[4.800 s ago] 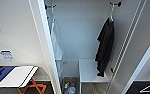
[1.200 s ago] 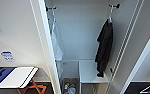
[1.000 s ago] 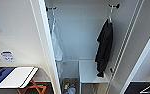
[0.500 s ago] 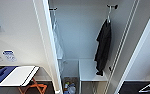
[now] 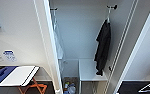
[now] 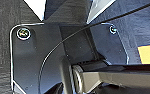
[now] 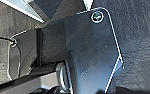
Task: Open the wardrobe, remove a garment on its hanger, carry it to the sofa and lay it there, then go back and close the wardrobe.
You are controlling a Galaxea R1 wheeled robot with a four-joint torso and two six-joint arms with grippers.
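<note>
The wardrobe point(image 5: 73, 50) stands open before me, garment point(image 5: 102, 47) hanging at its right edge, middle free; both hands are open and empty.

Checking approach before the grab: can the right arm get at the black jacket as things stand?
Probably yes. The wardrobe is open, and the black jacket hangs on its hanger at the right side with nothing in front of it. The white garment hangs apart on the left.
</note>
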